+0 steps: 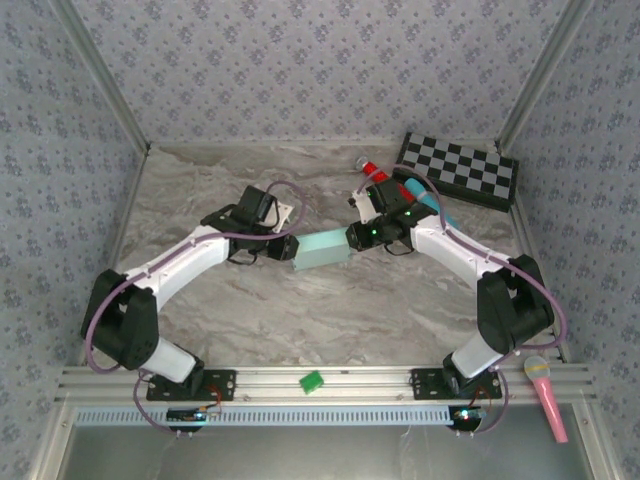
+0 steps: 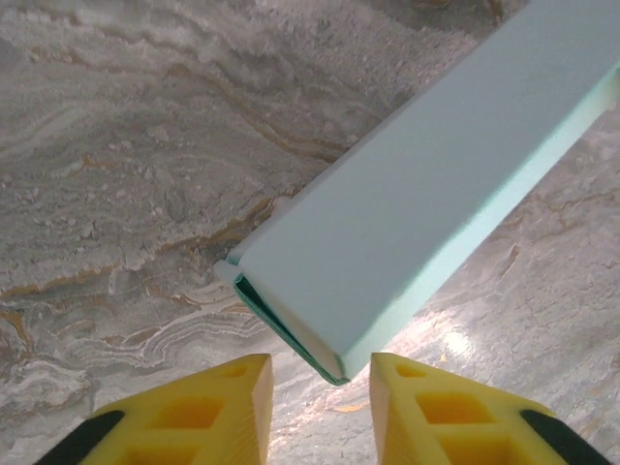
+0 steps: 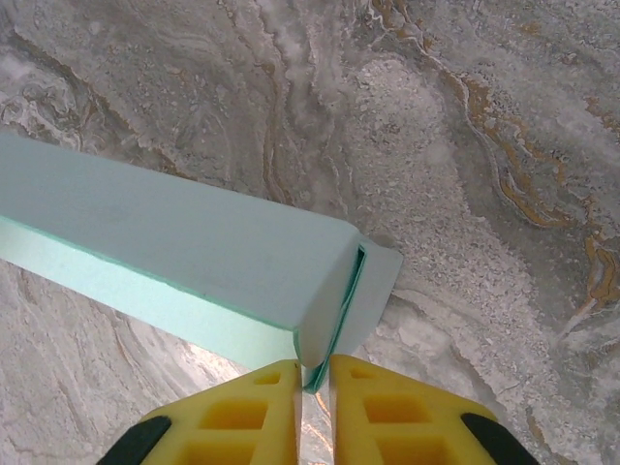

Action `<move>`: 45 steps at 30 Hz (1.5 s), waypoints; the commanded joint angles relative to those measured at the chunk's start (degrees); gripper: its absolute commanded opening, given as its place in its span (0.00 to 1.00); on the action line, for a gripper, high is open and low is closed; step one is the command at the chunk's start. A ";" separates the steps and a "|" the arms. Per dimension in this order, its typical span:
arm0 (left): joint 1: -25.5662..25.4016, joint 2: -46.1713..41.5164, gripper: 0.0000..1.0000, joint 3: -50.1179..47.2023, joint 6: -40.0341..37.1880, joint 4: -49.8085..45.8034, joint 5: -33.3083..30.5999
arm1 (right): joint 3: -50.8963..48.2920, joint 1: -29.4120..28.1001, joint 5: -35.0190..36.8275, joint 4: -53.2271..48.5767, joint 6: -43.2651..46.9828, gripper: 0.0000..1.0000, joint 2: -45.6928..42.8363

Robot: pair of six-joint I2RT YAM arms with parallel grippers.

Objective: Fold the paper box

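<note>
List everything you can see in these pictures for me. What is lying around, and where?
paper box: one, pale sky-blue, middle of the table, between the two grippers
checkerboard: one, black and white, far right corner of the table
marker: one, blue, behind the right arm, near the checkerboard
red object: one, red, left of the checkerboard, too small to identify
green block: one, green, on the metal rail between the arm bases
toy microphone: one, pink, near right corner
table: one, grey-beige marble pattern
left gripper: one, yellow fingers, open at the box's left end
right gripper: one, yellow fingers, opening at the box's right end
</note>
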State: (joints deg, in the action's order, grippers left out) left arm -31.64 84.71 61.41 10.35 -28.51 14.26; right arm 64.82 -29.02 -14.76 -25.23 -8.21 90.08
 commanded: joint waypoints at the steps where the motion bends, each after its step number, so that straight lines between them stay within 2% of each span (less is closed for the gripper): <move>1: -0.36 -2.93 0.36 1.65 -0.42 -0.15 -0.03 | 0.38 -0.08 -0.16 -1.72 -0.68 0.18 -1.48; 17: -0.25 -8.35 0.46 0.10 2.77 4.96 -0.99 | 2.41 1.29 -1.21 -0.17 -1.81 0.30 -3.96; 27: -0.02 -3.75 0.47 2.97 7.29 4.85 -3.76 | 7.49 1.72 0.31 -0.70 -2.77 0.39 -0.84; 34: -0.14 -0.78 0.47 3.80 6.55 3.57 -2.87 | 10.63 1.58 -0.91 -2.56 -2.77 0.41 3.02; 45: -0.48 0.18 0.47 3.07 5.65 2.59 -2.81 | 8.68 0.79 -1.10 -2.67 -2.60 0.41 4.45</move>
State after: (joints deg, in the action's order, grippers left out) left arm -31.64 84.62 63.22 16.58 -24.95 11.09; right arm 73.65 -27.90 -15.03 -26.46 -10.13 94.19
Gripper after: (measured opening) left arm 0.465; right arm 0.412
